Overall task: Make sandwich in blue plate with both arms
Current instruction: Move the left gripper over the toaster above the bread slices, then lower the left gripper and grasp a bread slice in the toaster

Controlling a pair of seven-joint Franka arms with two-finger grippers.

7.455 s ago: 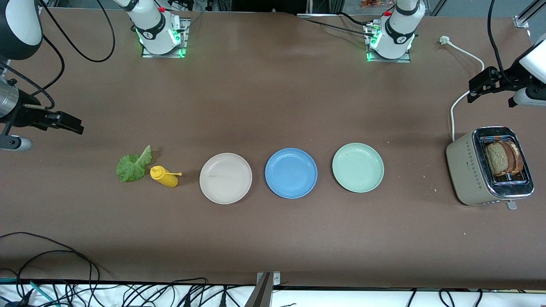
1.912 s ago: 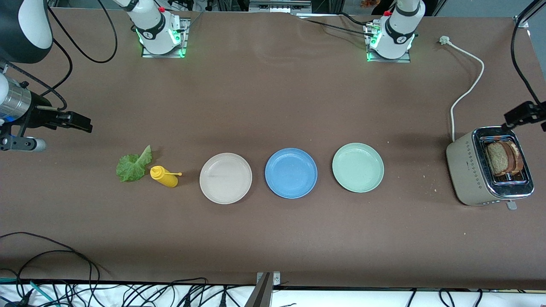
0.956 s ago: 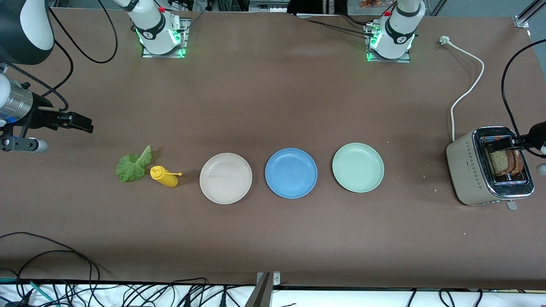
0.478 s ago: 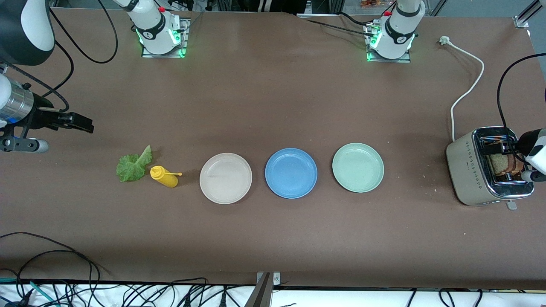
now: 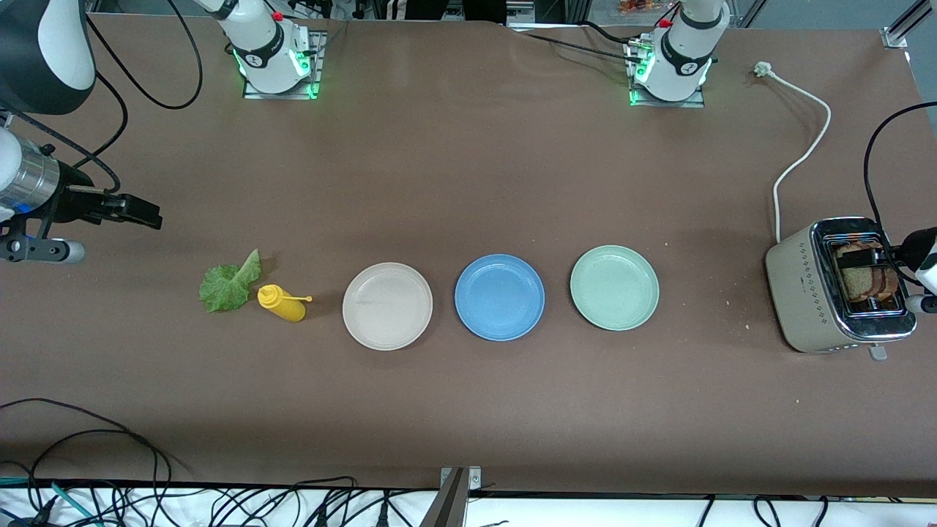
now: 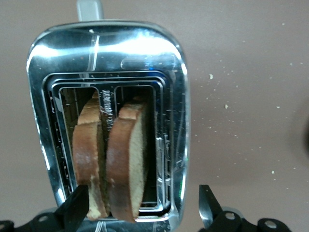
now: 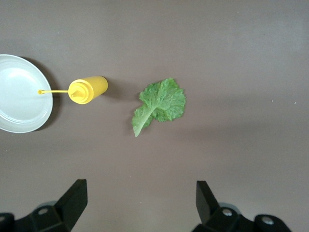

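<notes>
Left gripper [image 6: 140,210] spread open over toaster [image 5: 812,293] holding two bread slices [image 6: 108,159], right gripper [image 7: 140,203] open above bare tabletop near lettuce leaf [image 7: 159,104], no legible writing

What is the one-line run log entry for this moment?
left gripper: open over toaster bread slices | right gripper: open, above bare table near lettuce | blue plate: empty

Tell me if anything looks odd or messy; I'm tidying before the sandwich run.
Only small things: pale crumbs dot the table beside the toaster, its plug lies unplugged near the left arm's base, and the lettuce leaf lies bare on the table.
</notes>
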